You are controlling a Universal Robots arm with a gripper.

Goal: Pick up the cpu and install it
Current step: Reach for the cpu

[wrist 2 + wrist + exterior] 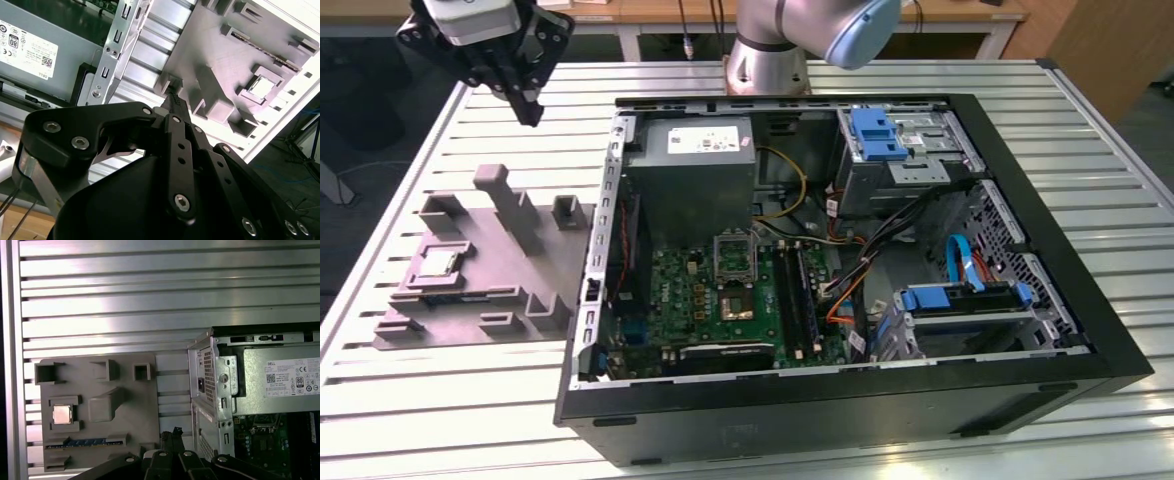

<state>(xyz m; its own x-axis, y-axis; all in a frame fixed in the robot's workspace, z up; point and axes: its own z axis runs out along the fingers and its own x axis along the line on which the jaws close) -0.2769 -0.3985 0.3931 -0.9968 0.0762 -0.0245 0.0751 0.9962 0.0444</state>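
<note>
1. The pincer (528, 112) hovers above the desk (1107, 230), fingers together, empty.
2. The cpu (438, 262) sits in the tray (480, 245), on the exterior view's left, well apart.
3. Descending shut, it could strike the upright blocks (495, 186) or scrape the cpu.

Bright glare is reflected off the slatted metal table (150, 290) in both wrist views; the computer case (854, 405) interior is left in shadow in the exterior view.

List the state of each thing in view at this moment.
grey tray, flat on the table.
cpu, seated in a grey tray recess, ungrasped.
claw, shut, empty, raised apart from the cpu.
computer case, side panel off, interior exposed.
</note>
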